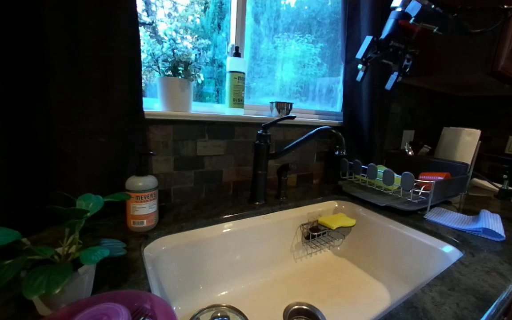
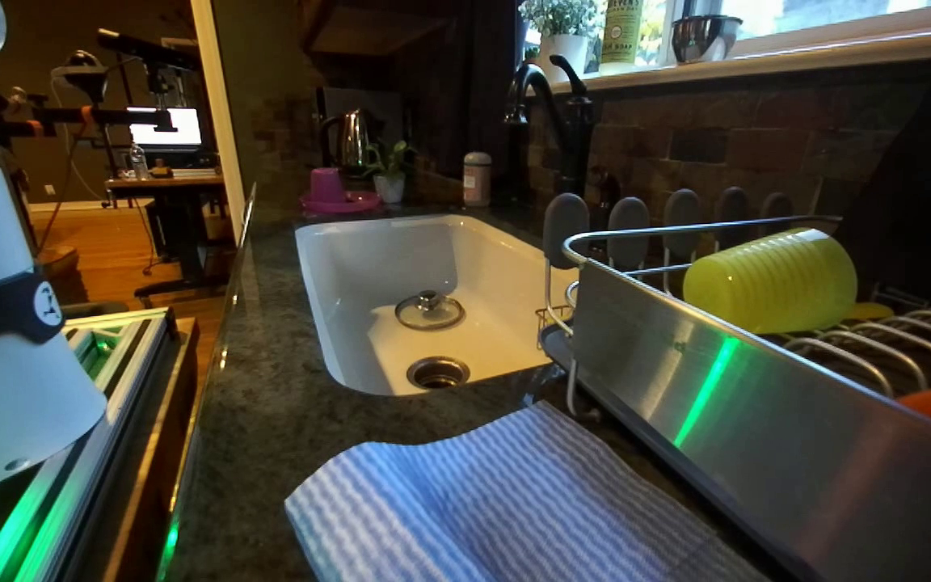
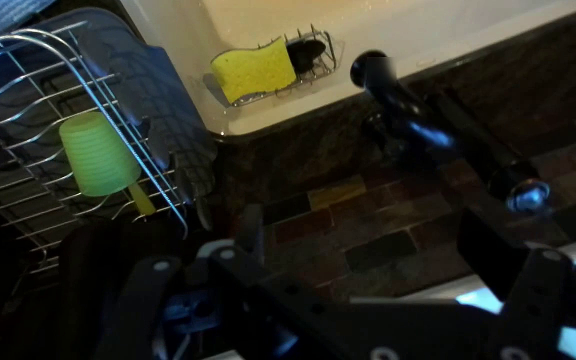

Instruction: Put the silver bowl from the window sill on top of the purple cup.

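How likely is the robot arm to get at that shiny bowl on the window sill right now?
Probably yes: the gripper hangs open, high up, and I see nothing between it and the silver bowl. The faucet handle, just below the bowl in an exterior view, may need steering around.

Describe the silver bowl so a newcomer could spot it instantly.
Start at the bright window above the sink and drop to the window sill. In both exterior views, the silver bowl stands there to the right of a potted plant and a yellow-green soap bottle. Both neighbours stand taller; it alone is low, round, shiny metal.
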Action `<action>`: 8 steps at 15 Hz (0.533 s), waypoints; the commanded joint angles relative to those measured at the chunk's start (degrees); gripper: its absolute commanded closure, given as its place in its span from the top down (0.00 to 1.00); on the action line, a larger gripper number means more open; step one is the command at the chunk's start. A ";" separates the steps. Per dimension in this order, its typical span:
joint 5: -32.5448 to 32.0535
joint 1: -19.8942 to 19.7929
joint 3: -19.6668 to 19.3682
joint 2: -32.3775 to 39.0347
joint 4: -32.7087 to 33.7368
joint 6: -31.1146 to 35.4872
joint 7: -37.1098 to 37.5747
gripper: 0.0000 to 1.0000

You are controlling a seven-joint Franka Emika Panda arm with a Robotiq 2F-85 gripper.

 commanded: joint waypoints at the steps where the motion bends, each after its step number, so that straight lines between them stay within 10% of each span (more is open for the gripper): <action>1: 3.95 -2.04 -0.94 6.03 8.45 1.55 5.49 1.00; 8: 8.44 -2.15 -1.77 11.62 16.59 3.71 9.01 1.00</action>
